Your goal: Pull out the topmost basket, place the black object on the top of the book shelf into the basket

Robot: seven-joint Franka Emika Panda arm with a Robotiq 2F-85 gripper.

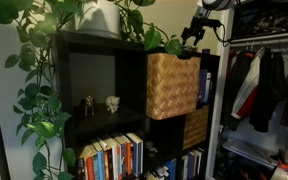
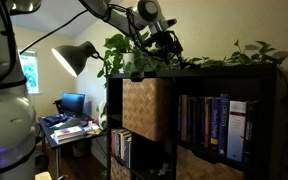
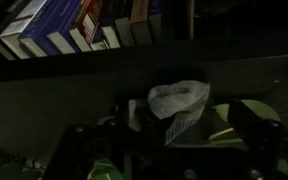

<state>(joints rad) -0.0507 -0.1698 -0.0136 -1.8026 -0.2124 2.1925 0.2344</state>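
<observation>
The topmost basket, tan woven wicker, sticks partly out of its upper cube of the black book shelf; it also shows in an exterior view. My gripper is down at the shelf's top right above the basket, among plant leaves, also in an exterior view. In the wrist view the fingers stand wide apart, open. Between them lies a dark thing with a crumpled whitish piece on it; the black object's outline is lost in the dark.
A trailing green plant in a white pot covers the shelf top. A darker wicker basket sits lower down. Books fill the lower cubes. Clothes hang beside the shelf. A desk lamp stands nearby.
</observation>
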